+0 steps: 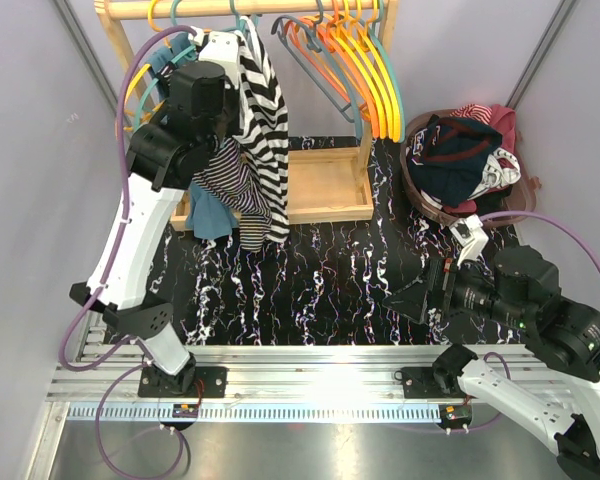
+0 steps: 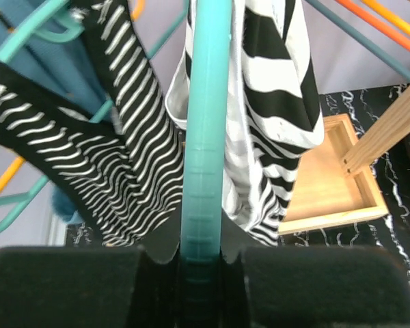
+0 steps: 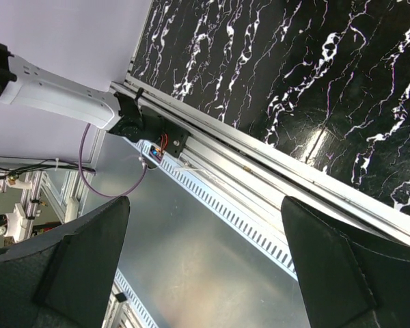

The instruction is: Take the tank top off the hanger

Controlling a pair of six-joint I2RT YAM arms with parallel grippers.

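Observation:
A black-and-white wide-striped tank top (image 1: 267, 125) hangs from a teal hanger (image 1: 185, 50) on the wooden rack at the back left. In the left wrist view the tank top (image 2: 277, 89) drapes to the right of the teal hanger bar (image 2: 205, 137). My left gripper (image 1: 205, 85) is raised at the rack, and in its wrist view (image 2: 202, 256) it is shut on the teal hanger bar. My right gripper (image 1: 423, 290) is well above the table at the right, far from the rack. In its wrist view (image 3: 205, 263) it is open and empty over the metal rail.
A dark thin-striped garment (image 1: 225, 180) and a blue one (image 1: 210, 215) hang left of the tank top. Empty orange, yellow and grey hangers (image 1: 355, 60) fill the rail's right side. The rack's wooden base tray (image 1: 325, 185) lies below. A basket of clothes (image 1: 460, 160) stands back right.

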